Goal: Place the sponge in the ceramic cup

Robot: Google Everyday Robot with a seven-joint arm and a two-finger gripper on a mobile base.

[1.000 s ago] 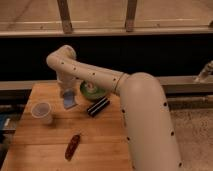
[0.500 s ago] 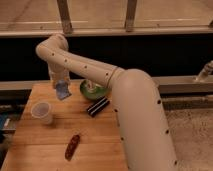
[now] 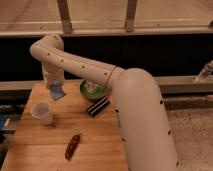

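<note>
The light-blue sponge (image 3: 58,93) hangs tilted just below my gripper (image 3: 55,88), which is shut on it above the back left of the wooden table (image 3: 100,135). The off-white ceramic cup (image 3: 42,112) stands upright on the table, below and a little to the left of the sponge and apart from it. My large white arm sweeps in from the lower right and arches over the table to the gripper.
A green bowl (image 3: 93,90) holding a bottle sits at the back, right of the gripper. A black ridged bar (image 3: 98,106) lies in front of the bowl. Near the front edge lies a red-brown elongated item (image 3: 73,146). A dark railing runs behind the table.
The gripper has risen off the table with the sponge and moved left, away from the bowl and closer to the cup. The cup and the other items stayed put.
</note>
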